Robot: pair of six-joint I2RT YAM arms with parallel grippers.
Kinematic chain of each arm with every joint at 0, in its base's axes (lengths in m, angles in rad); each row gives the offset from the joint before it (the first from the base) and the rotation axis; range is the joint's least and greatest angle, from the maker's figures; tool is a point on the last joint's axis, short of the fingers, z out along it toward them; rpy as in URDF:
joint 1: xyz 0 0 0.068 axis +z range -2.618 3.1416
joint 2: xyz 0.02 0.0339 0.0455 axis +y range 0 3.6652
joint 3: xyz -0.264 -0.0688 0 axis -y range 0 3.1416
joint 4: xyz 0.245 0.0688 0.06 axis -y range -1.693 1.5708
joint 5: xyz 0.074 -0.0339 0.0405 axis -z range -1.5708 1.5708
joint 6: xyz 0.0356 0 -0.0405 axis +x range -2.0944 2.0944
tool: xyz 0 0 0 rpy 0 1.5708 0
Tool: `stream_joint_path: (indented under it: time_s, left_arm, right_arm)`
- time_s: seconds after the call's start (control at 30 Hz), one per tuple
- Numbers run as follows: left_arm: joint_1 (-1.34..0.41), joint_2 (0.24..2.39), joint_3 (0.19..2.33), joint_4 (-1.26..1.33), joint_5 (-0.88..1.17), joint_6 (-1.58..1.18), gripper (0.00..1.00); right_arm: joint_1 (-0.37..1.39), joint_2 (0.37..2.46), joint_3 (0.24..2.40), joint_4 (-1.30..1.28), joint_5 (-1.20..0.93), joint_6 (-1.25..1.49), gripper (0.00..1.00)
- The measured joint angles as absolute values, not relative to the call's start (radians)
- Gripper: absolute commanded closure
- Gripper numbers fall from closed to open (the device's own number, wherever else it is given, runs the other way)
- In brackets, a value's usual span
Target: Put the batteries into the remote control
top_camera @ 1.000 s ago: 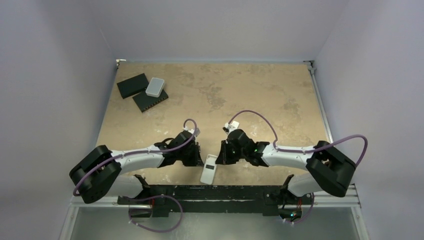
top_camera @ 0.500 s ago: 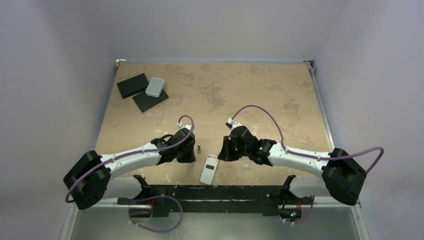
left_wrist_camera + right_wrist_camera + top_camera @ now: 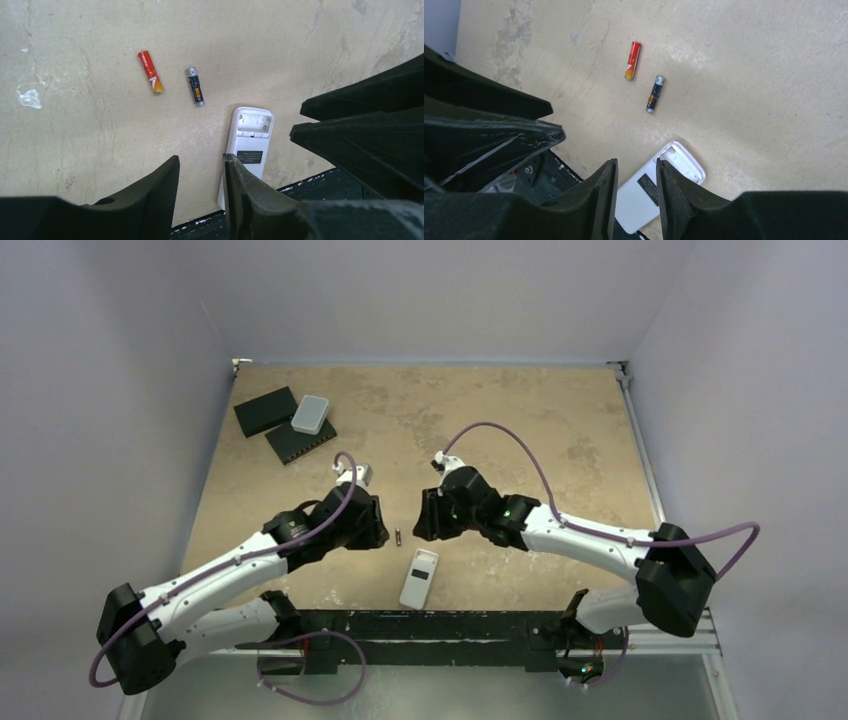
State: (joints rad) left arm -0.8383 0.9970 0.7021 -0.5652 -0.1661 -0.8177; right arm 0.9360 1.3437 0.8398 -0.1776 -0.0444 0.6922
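Observation:
The white remote control (image 3: 419, 578) lies back up near the table's front edge, its battery bay open at the far end; it also shows in the left wrist view (image 3: 247, 145) and the right wrist view (image 3: 636, 201). The reddish-orange battery (image 3: 151, 72) and the dark battery (image 3: 196, 86) lie side by side on the table just beyond it, also in the right wrist view (image 3: 633, 60) (image 3: 654, 94). Only the dark battery (image 3: 399, 537) shows from above. My left gripper (image 3: 378, 530) (image 3: 200, 159) and right gripper (image 3: 422, 525) (image 3: 636, 162) hover open and empty on either side of the batteries.
Two flat black slabs (image 3: 265, 410) (image 3: 300, 443) with a light grey rounded box (image 3: 311, 414) on them sit at the far left corner. The black mounting rail (image 3: 420, 625) runs along the near edge, just in front of the remote.
Both grippers have drawn back from beside the remote toward the far side. The dark battery now shows on the table between them. The remote has not moved.

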Motion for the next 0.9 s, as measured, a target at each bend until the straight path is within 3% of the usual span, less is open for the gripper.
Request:
stream_joint_path:
  time_s: [0.6, 0.9]
  left_arm:
    - [-0.838, 0.829, 0.792, -0.765, -0.296, -0.809, 0.25]
    - [-0.838, 0.743, 0.813, -0.817, -0.323, -0.800, 0.20]
  right_arm:
    - [0.950, 1.636, 1.122, -0.236, -0.088, 0.614, 0.48]
    - [0.962, 1.829, 1.292, -0.273, -0.088, 0.597, 0.48]
